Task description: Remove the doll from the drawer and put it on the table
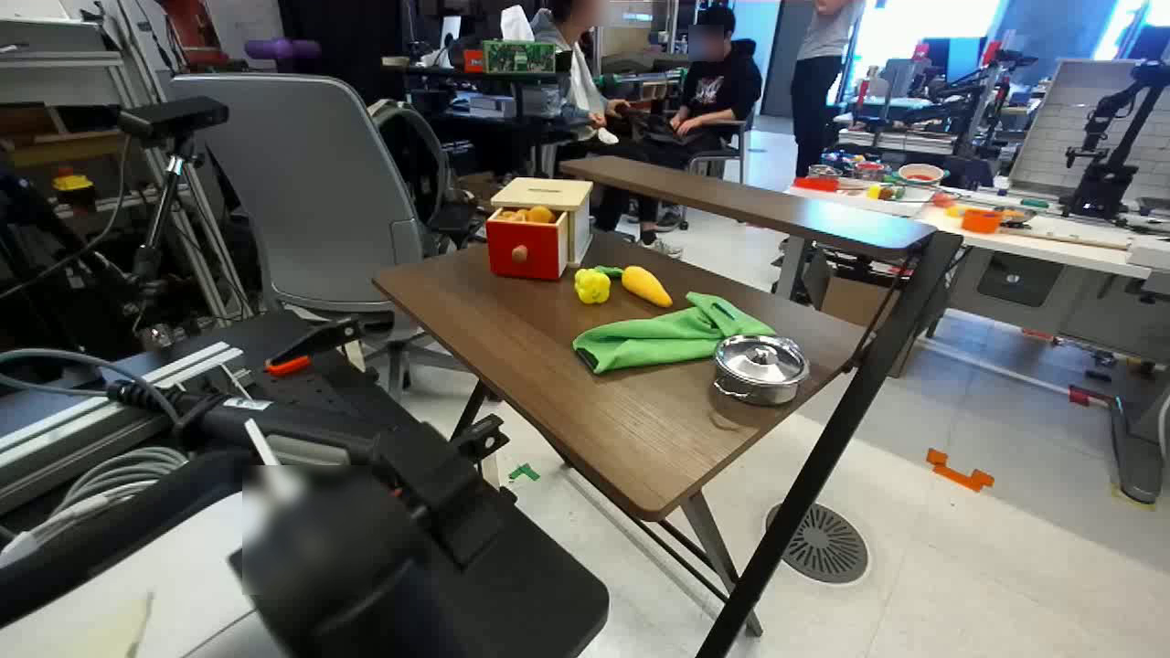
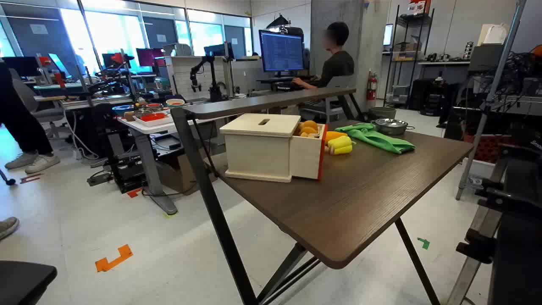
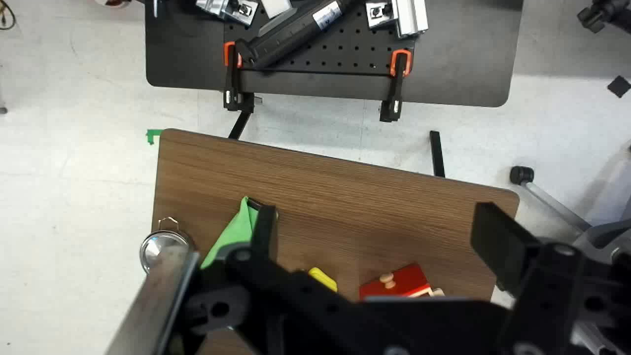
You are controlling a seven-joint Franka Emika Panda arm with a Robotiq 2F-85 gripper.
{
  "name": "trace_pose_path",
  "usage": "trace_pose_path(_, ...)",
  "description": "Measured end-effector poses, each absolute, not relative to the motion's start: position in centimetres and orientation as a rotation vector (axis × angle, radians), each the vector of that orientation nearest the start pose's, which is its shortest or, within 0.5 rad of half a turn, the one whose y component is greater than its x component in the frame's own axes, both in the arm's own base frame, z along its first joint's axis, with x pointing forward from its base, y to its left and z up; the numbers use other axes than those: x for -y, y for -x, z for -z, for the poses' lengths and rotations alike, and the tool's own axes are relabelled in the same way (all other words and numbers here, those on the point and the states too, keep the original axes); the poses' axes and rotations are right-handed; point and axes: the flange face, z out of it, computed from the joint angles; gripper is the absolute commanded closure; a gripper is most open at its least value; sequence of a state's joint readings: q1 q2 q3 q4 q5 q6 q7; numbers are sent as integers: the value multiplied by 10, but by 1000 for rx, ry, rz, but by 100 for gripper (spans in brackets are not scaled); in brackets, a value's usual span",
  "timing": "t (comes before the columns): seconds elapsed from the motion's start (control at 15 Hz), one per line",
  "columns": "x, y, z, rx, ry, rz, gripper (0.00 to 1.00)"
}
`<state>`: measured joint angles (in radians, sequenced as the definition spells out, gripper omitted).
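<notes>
The drawer [image 1: 528, 252] is a red-fronted drawer with a round wooden knob, pulled open from a light wooden box. It also shows in an exterior view [image 2: 307, 157] and partly in the wrist view [image 3: 406, 282]. The orange-yellow doll [image 1: 540, 215] sits among rounded shapes in the open drawer and shows above its rim in an exterior view [image 2: 309, 125]. In the wrist view it is hidden behind the gripper body. The drawer stands on the dark brown table [image 1: 539, 343]. My gripper [image 3: 375, 222] is open and empty, high above the table, its fingers wide apart.
A yellow pepper [image 1: 592, 286], an orange-yellow oblong item [image 1: 645, 286], a green cloth [image 1: 672, 336] and a lidded metal pot [image 1: 760, 369] lie on the table. A raised shelf [image 1: 731, 203] runs along one long edge. A black bench with clamps [image 3: 458, 59] stands alongside.
</notes>
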<state>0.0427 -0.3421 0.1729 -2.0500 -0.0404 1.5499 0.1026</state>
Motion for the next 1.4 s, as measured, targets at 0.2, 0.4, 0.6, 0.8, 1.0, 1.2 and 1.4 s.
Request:
trace_pose_path(0.2, -97, -424, -566, 162, 3250, -238, 0)
trace_pose_path(0.4, -98, -430, -562, 158, 3247, -193, 0)
trace_pose_path(0.6, -101, -448, -547, 111, 3241, -102, 0)
trace_pose_path(0.8, -105, -475, -523, 75, 3218, 23, 0)
trace_pose_path(1.0, -111, -506, -486, 65, 3187, 118, 0)
trace_pose_path(1.2, -117, -531, -437, 67, 3156, 177, 0)
trace_pose_path(1.4, -127, -547, -385, 83, 3136, 163, 0)
